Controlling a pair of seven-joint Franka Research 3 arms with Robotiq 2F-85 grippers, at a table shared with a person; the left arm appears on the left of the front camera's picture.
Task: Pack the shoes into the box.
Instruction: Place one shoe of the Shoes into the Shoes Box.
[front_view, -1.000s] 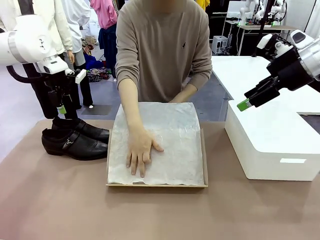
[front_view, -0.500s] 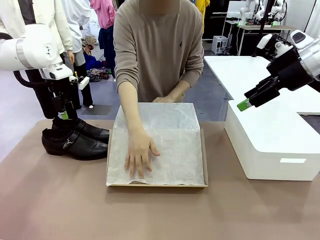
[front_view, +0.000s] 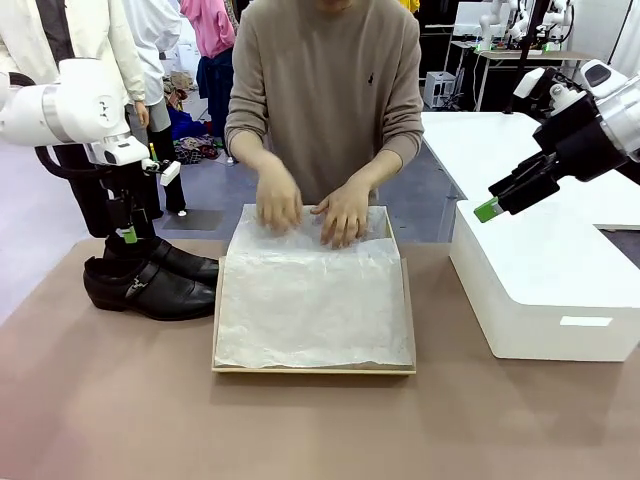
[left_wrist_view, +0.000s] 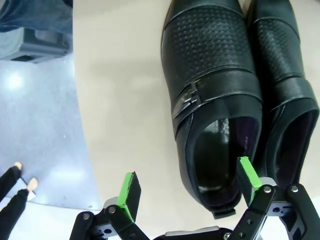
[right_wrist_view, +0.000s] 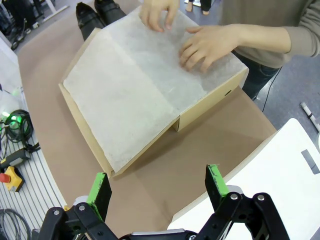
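The black shoes lie side by side on the table, left of the box, toes toward it. In the left wrist view the shoes lie just beyond my fingers. My left gripper hangs open over their heel end, its pads standing apart and touching nothing. The brown cardboard box lies mid-table, lined with white tissue paper. A person's hands press the paper at its far edge. My right gripper hovers open and empty above the white box. In the right wrist view the right gripper looks at the box.
A large white rounded box stands on the table at the right. The person stands at the far side behind the cardboard box. Bare brown tabletop spreads along the near edge. Cables and a red button unit lie off the table.
The person's hand lifted off the middle of the tissue paper; both hands now work at the box's far edge. My left gripper drifted right and slightly lower over the shoes. The right arm stayed put.
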